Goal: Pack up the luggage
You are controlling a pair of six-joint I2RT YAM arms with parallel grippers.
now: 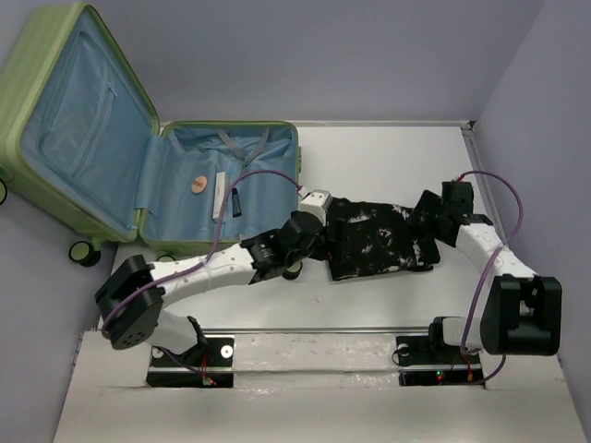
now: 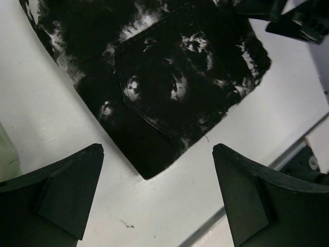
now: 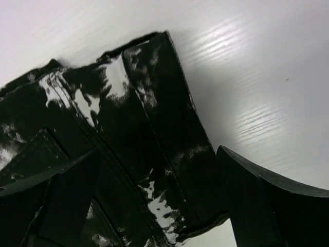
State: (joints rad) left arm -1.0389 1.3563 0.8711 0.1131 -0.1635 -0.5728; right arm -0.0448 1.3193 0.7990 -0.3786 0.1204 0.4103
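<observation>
The suitcase (image 1: 92,138) is lying open at the far left of the table (image 1: 388,157). The spotty cloth (image 1: 379,235) is lying flat beside it, not packed yet. The left gripper (image 2: 157,154) and right gripper (image 3: 159,159) are hanging wide open over its ends, holding nothing. Next, I think, they need to pinch it and lift.

White tabletop (image 1: 388,157): black-and-white cloth (image 1: 379,238) lying flat mid-right, open green luggage (image 1: 185,185) at far-left corner.
</observation>
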